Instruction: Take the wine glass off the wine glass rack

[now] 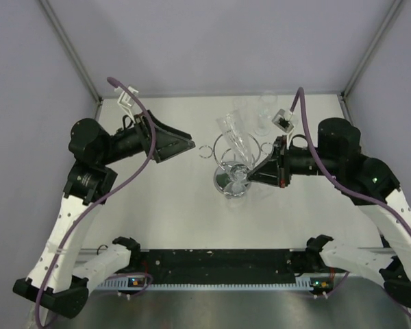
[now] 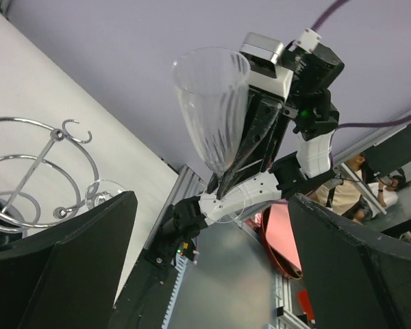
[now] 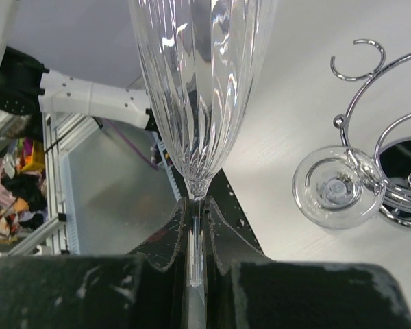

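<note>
Black right pincer (image 3: pixel 196 229) clamps the wine glass (image 3: pixel 200 89) stem.

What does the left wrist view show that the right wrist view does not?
Only the left wrist view: the left gripper open with nothing between its fingers, the right arm behind the wine glass, and the glass's whole rim.
Only the right wrist view: the right gripper shut on the glass's stem, seen close up.
Both: the glass's ribbed bowl, the wine glass rack, and a second glass's foot hanging on one of its loops, fainter in the left wrist view.
</note>
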### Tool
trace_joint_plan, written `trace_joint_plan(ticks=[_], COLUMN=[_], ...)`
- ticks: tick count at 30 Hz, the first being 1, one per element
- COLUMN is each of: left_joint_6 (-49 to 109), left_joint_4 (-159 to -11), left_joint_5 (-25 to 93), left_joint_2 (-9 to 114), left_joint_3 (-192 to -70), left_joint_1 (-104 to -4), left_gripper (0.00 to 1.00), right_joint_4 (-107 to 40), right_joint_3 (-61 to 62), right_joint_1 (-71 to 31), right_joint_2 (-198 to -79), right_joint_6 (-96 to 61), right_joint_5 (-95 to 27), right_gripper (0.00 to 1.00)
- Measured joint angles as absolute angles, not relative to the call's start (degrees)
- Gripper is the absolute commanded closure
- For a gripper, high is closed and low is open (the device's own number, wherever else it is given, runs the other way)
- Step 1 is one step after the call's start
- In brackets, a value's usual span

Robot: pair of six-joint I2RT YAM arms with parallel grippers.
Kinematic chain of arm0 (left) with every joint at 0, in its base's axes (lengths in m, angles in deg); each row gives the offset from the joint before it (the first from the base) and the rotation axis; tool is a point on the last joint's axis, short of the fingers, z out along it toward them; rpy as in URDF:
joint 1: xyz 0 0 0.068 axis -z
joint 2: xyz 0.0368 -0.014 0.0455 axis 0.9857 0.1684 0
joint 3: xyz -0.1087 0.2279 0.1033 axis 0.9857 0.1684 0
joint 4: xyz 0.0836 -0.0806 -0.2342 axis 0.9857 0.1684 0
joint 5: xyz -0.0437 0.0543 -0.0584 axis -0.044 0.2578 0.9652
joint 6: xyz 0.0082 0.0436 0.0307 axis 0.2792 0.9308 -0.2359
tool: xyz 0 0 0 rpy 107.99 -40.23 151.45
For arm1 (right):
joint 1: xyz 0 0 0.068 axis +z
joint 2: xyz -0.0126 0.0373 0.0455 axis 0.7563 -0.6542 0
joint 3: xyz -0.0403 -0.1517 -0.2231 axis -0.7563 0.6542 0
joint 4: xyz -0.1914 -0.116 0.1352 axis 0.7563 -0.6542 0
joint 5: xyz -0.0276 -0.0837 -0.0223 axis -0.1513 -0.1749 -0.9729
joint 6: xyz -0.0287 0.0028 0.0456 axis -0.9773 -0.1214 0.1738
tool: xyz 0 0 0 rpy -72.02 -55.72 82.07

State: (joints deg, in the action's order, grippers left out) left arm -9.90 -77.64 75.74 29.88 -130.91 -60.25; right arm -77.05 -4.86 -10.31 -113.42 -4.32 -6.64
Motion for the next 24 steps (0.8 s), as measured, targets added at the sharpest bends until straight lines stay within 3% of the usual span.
trace_joint_plan(ticks=[7, 14, 24], left_joint_6=[-16.1, -18.7, -18.2], left_joint_4=[-77.1, -77.6, -75.0], left_joint_5=[79.0, 83.3, 84.9], left_joint_2=[31.9, 33.3, 33.5], left_joint_3=[-130.8, -128.2, -124.2], left_joint_1=[-60.3, -60.3, -60.3], left_gripper=[0.02, 0.02, 0.02], right_joint_4=[-84.3, -90.0, -92.5], right_joint_3=[-4.9, -5.3, -5.9], right_joint_1=[-8.8, 0.8, 2.3], right_joint_2=[-113.0, -115.0, -115.9], right_joint_6=[-12.3, -18.2, -22.1], right_joint_5=[-6.0, -13.4, -18.6], right_gripper=[1.0, 1.0, 1.0])
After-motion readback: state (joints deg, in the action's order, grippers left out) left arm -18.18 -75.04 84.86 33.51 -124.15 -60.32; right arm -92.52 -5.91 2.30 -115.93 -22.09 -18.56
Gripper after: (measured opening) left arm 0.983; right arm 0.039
